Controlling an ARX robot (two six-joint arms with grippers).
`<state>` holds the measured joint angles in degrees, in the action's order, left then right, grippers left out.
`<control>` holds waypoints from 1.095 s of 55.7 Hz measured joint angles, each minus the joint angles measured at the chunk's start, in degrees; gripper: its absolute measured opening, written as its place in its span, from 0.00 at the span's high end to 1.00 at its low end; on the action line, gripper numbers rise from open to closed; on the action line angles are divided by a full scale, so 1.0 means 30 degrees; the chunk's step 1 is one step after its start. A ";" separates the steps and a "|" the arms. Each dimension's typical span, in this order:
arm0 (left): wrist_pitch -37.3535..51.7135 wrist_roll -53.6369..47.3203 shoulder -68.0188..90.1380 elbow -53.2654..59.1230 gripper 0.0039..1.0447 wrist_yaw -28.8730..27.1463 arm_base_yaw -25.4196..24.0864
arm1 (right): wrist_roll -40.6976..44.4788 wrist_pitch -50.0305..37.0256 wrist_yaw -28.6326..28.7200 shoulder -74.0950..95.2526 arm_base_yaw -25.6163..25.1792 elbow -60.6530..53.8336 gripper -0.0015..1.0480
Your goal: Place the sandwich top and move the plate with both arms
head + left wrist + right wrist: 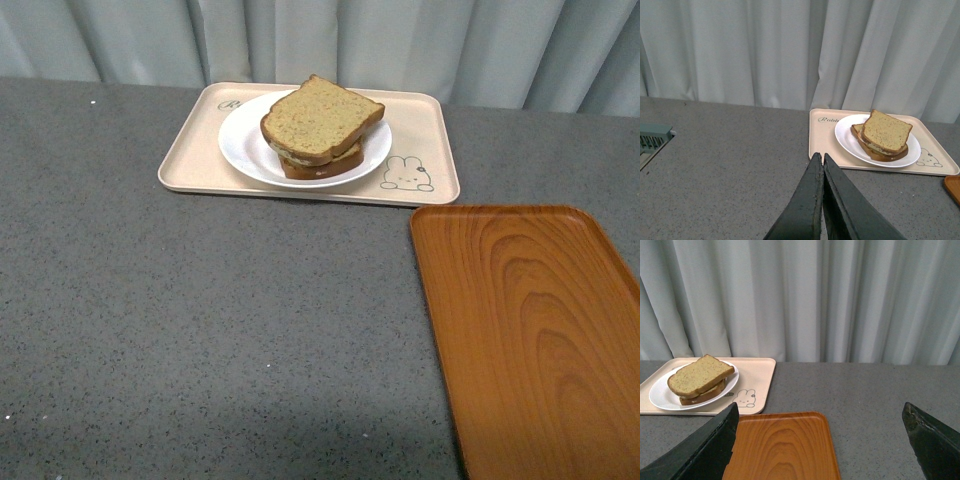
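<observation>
Sandwich top [322,118] rests stacked on plate [245,145], well apart from closed left end effector [822,161] and wide-spread right end effector [820,415].

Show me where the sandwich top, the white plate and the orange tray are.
sandwich top [322,117], front view, middle of the slice's upper face.
white plate [243,142], front view, bare left rim.
orange tray [540,330], front view, bare middle of its wood-grain floor.
</observation>
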<state>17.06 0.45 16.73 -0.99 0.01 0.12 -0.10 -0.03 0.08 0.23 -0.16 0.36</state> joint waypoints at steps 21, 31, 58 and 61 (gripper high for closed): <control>-0.1996 0.0000 -0.1953 0.0000 0.96 0.0000 0.0000 | 0.0000 0.0000 0.0000 0.0000 0.0000 0.0000 0.09; -0.5282 -0.0007 -0.4597 0.0000 0.96 0.0000 0.0000 | 0.0000 0.0000 0.0000 0.0000 0.0000 0.0000 0.09; -0.5646 0.0000 -0.5493 0.0000 0.55 0.0000 0.0000 | 0.0000 0.0000 0.0000 0.0000 0.0000 0.0000 0.09; -0.5654 -0.0007 -0.5501 0.0000 0.46 0.0000 0.0000 | 0.0000 0.0000 0.0000 0.0000 0.0000 0.0000 0.09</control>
<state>0.10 0.43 0.23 -0.99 0.01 0.12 -0.10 -0.03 0.08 0.23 -0.16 0.36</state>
